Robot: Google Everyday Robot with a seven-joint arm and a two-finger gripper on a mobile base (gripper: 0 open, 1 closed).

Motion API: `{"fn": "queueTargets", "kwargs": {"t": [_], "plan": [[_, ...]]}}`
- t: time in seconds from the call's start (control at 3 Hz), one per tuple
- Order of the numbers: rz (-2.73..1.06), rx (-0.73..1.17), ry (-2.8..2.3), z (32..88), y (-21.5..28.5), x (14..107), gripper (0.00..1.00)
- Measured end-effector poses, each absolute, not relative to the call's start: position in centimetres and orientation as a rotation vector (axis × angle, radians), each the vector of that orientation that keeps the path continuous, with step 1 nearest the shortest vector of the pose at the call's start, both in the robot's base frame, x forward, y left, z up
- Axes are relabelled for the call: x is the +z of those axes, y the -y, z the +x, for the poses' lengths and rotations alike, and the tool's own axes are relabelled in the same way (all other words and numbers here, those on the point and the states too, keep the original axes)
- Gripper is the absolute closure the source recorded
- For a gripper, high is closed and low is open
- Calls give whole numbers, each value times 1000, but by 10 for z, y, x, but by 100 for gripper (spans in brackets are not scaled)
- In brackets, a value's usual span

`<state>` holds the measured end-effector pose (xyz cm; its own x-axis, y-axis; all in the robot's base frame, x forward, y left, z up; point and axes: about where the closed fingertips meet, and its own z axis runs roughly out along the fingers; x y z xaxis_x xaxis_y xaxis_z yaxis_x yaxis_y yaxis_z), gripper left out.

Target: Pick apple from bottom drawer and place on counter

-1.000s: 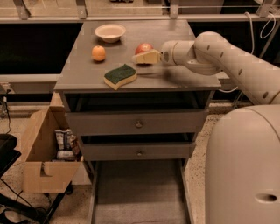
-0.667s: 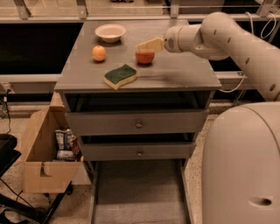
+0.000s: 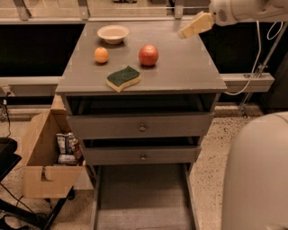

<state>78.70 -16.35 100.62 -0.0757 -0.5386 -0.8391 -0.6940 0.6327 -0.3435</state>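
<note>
The apple sits on the tabletop, well apart from the gripper above the back right corner; open or closed, I cannot tell. A low arm sweep could send the apple rolling off.

My gripper is no longer against the right side of the apple. It now hangs above the far right part of the counter, well apart from the fruit, and my arm is drawn back toward the far right.

Red apple – grey-brown counter – cream end effector above it.
</note>
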Motion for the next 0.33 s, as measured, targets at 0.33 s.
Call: {"fn": "queueTargets", "kwargs": {"t": [0.33], "plan": [[-1015,-35,-1812,757,208,1030,0]]}}
